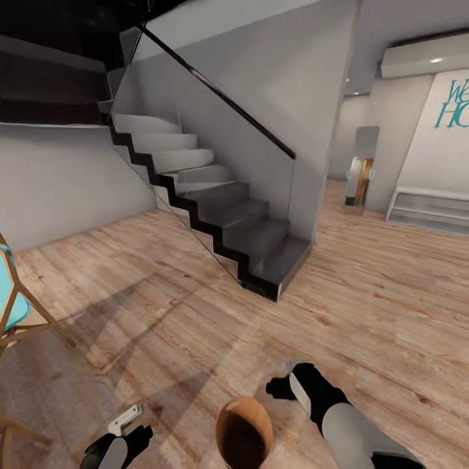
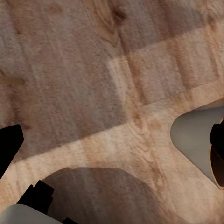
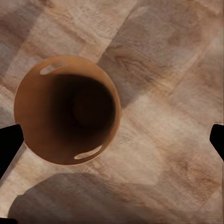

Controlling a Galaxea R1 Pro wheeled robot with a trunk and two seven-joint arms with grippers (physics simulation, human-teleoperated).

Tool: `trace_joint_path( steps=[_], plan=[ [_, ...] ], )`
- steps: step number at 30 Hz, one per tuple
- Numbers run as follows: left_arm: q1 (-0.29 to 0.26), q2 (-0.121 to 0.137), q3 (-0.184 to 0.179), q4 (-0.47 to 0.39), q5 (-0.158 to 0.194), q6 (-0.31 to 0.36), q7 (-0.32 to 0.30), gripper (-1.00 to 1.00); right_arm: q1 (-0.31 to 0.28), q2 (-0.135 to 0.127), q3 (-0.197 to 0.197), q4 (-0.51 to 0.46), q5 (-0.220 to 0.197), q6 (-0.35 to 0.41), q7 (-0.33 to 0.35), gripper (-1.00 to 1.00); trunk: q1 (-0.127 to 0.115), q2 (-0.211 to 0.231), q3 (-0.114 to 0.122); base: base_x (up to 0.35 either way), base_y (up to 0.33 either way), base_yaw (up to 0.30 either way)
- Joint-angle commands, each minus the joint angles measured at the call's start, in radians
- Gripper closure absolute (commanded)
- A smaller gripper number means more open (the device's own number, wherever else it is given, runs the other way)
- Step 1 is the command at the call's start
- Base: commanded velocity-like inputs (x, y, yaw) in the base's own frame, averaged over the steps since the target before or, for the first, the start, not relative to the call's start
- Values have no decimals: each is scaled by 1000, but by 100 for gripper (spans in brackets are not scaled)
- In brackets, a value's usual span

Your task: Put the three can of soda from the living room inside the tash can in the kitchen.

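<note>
You are looking from the head camera at a grey staircase [image 1: 221, 208] with a glass side panel and a dark handrail [image 1: 215, 88]. It stands on a light wood floor [image 1: 365, 306]. Behind it, to the right, there is a tall mirror [image 1: 360, 170] leaning at the wall, a low white shelf [image 1: 430, 210] and turquoise letters [image 1: 454, 104] on the white wall. At the left edge you see part of a chair [image 1: 16, 306] with a wooden frame and a turquoise seat.

The trash can [image 1: 243, 433] is at the bottom of the head view, between your two arms, and it is grey outside and dark brown inside. In the right wrist view you look straight down into the same bin [image 3: 67, 109], which has two slot handles in its rim; nothing can be seen inside it. It stands on the floor.

Your right gripper [image 1: 281, 384] is just to the right of the bin and a little above its rim in the picture. Its fingers appear at both edges of the right wrist view, far from each other, so it is spread wide and holds nothing. Your left gripper [image 1: 130, 426] is at the lower left, near the bin. For this one too the fingers are far apart.
</note>
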Motion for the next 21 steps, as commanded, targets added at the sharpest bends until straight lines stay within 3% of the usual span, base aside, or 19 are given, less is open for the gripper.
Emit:
trace_joint_path(
  steps=[1,7,13,21],
  plan=[
    [0,0,6,0,1,0,0,-100,-3,0,1,2,1,14,-1,-100,4,-7,-3,0,0,0],
    [0,-2,32,-2,2,-1,0,-100,-16,1,4,7,5,115,-2,-100,27,-49,-22,0,0,0],
    [6,-5,31,-75,1,8,7,-100,-19,0,5,7,6,127,0,-100,50,-91,-41,0,0,0],
    [9,-2,31,-85,-2,7,4,-100,-20,0,6,5,6,129,6,-100,81,-147,-66,0,0,0]
  ],
)
